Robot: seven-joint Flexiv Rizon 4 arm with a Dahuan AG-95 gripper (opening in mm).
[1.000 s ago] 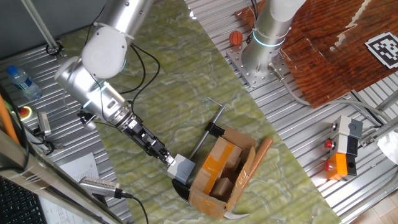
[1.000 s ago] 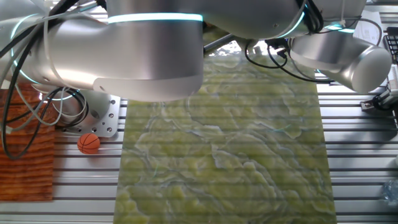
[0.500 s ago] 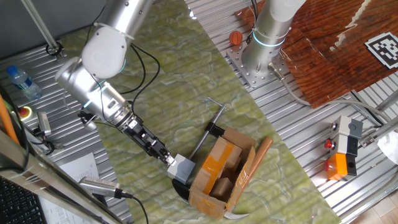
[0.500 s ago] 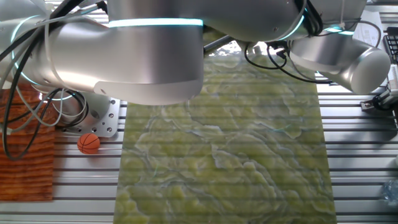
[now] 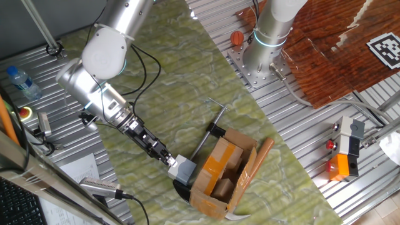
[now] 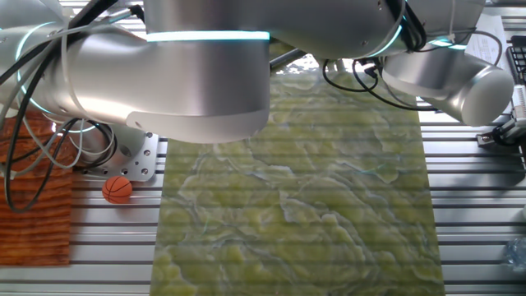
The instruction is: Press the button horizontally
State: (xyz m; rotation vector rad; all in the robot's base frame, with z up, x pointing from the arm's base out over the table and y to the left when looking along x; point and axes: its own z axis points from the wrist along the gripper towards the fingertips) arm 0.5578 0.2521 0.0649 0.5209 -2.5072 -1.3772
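Note:
In one fixed view the button (image 5: 183, 168), a small light grey cube on a black base, stands on the green mat (image 5: 181, 81) against the left side of an open cardboard box (image 5: 223, 173). My gripper (image 5: 167, 160) reaches down and right from the silver arm. Its dark fingers stand about half open, and the gripper's tip touches the button's left face. In the other fixed view a large arm link (image 6: 164, 74) fills the top of the frame; the gripper and the button are hidden there.
A black clamp (image 5: 215, 130) holds the cardboard box. A second arm's base (image 5: 265, 44) and an orange ball (image 5: 237, 38) are at the back. Orange-and-black units (image 5: 344, 164) stand at the right. A round red button (image 5: 25, 112) and a bottle (image 5: 22, 82) are at the left.
Almost nothing. The gripper tip stays against the button's left face; in the other fixed view the arm link shifts very slightly.

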